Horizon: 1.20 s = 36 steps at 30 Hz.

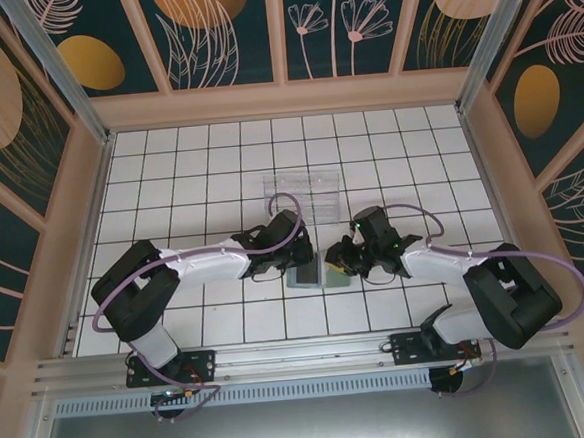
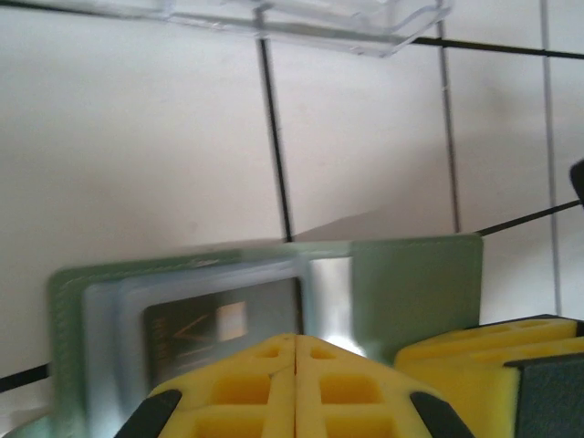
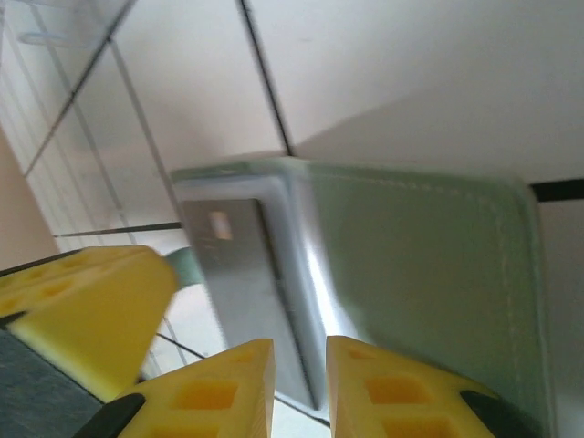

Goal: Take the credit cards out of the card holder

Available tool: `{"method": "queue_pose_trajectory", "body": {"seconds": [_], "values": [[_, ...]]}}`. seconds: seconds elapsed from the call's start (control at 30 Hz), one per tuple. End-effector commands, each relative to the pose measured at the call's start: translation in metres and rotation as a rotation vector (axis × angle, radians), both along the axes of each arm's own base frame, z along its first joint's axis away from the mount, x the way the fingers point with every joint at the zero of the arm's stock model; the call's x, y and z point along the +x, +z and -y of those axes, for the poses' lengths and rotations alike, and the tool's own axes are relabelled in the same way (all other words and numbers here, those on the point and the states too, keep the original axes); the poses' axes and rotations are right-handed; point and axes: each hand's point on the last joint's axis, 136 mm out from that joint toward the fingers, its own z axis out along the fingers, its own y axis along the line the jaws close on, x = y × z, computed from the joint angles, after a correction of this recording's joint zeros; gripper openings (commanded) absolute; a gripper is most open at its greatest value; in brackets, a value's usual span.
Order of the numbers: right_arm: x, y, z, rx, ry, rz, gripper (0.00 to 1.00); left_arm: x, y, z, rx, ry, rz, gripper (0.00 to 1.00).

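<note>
The card holder (image 1: 314, 275) is a small grey-green wallet with stitched edges. It rests on the white tiled bench (image 1: 208, 165), near the front and about midway across, and is partly open so its blue-grey inside shows. A black credit card (image 2: 224, 328) with a small pale square on its face sits tucked in an inner pocket, with most of its face visible.

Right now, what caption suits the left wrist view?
Shut left gripper at the green card holder, black card tucked inside, clear tray beyond.
</note>
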Motion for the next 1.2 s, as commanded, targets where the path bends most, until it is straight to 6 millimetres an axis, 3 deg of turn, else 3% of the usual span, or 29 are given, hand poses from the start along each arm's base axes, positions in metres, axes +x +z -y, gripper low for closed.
{"method": "queue_pose_trajectory", "body": {"seconds": [0.0,0.33,0.6,0.8,0.93,1.07,1.17], "values": [[0.001,-0.008,0.005,-0.009,-0.006,-0.003,0.22,-0.004,-0.005,-0.023,0.081,0.018,0.011,0.07],[-0.006,-0.023,0.017,-0.068,0.003,-0.024,0.19,-0.001,-0.017,-0.066,0.208,0.081,0.025,0.05],[-0.009,-0.03,0.021,-0.086,0.002,-0.029,0.15,-0.013,-0.042,-0.088,0.254,0.108,-0.029,0.03],[-0.007,-0.03,0.022,-0.11,0.016,-0.017,0.15,-0.026,-0.056,-0.091,0.25,0.086,-0.084,0.01],[-0.001,-0.021,0.019,-0.119,0.056,0.021,0.16,-0.021,-0.037,-0.086,0.228,0.082,-0.053,0.02],[0.008,-0.001,0.013,-0.107,0.081,0.093,0.2,-0.003,0.002,-0.076,0.196,0.087,0.032,0.03],[0.014,0.015,0.007,-0.073,0.094,0.139,0.23,0.006,0.029,-0.057,0.124,0.064,0.063,0.06]]}}
